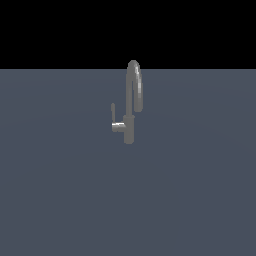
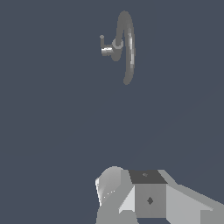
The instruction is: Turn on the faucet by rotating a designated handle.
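Faucet (image 1: 129, 127), rigid grey metal, standing well ahead of the gripper (image 2: 131, 197), whose jaw state cannot be told; handle (image 1: 116, 122), a stiff, likely slick side stub with thin upright lever, best pushed near the lever tip.

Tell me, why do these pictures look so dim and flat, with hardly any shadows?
Exterior view: even, dim light; the faucet casts no clear shadow on the grey floor, black band above, slight glint on the handle. Wrist view: same flat light, soft edges; the hand shows only partly.
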### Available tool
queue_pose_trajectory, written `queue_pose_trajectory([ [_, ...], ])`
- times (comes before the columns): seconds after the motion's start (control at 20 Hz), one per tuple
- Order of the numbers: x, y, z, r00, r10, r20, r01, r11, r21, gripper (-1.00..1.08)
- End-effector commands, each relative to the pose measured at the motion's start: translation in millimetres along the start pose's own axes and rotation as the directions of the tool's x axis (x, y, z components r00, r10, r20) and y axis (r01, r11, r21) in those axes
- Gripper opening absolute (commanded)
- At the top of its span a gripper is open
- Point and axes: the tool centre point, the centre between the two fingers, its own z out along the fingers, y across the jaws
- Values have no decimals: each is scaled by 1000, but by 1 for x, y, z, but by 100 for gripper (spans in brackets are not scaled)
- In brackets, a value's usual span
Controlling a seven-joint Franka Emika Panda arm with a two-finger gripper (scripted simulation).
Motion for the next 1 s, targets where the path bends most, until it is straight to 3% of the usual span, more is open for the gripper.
queue_pose_trajectory([
  [0.0,0,0,0,1000,1,-1,-1,1000,0,-100],
  [0.45,3,-5,-14,997,57,-51,-58,998,-12,-100],
  [0.7,7,-14,-32,984,134,-121,-138,990,-24,-100],
  [0.95,13,-29,-56,947,235,-219,-248,968,-33,-100],
])
